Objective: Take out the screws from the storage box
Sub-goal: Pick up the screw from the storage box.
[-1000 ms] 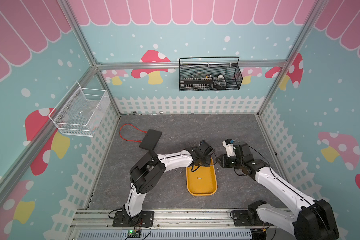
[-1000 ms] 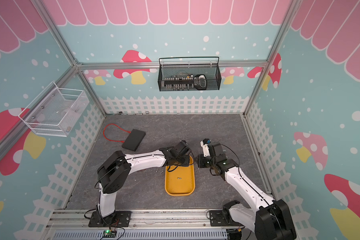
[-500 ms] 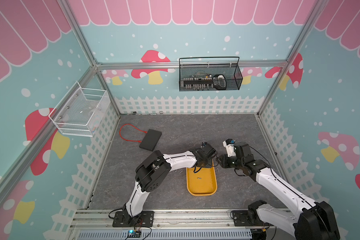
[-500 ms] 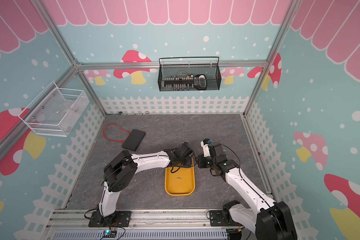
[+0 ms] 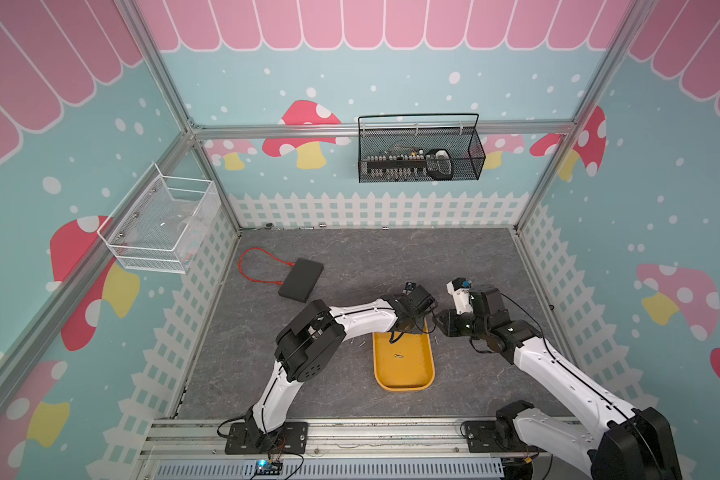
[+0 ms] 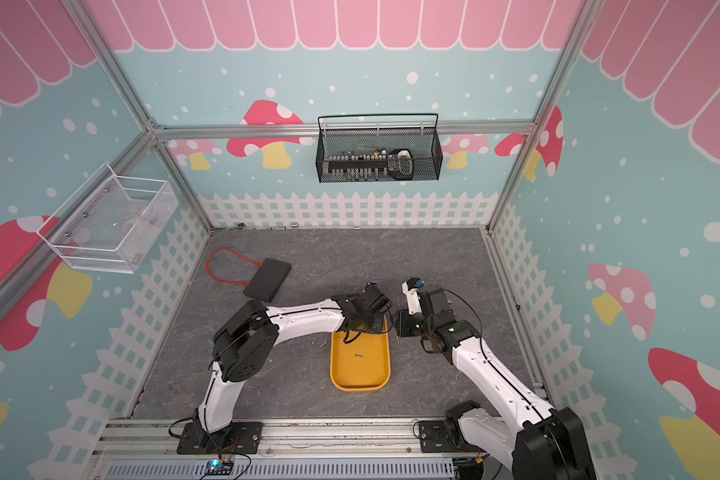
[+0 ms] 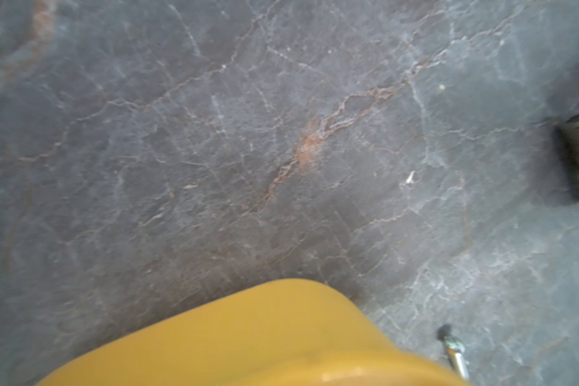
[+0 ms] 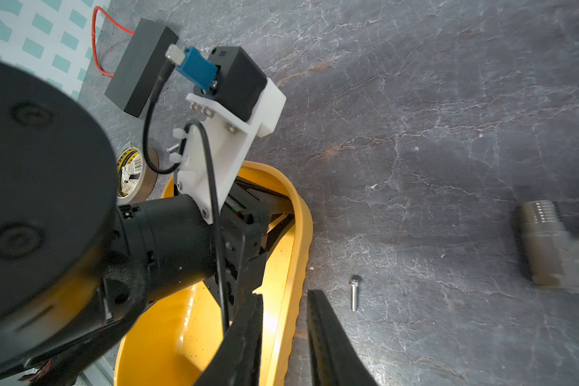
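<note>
One screw (image 5: pixel 399 355) lying inside storage box (image 5: pixel 408 372) at middle of table (image 5: pixel 371 266); three screws (image 5: pixel 436 339) scattered just outside it. Nothing held between narrowly parted jaws of right gripper (image 8: pixel 283 300). Left gripper (image 5: pixel 404 328) placed over box's far end; jaws narrowly open and closing, hold cannot be told.

A robot lab cell: aluminium frame (image 5: pixel 267 131), cartoon mushroom wall panels (image 5: pixel 391 75), arms (image 5: pixel 558 374) bolted to a rail (image 5: pixel 391 432) beside a grey surface (image 5: pixel 391 257).
</note>
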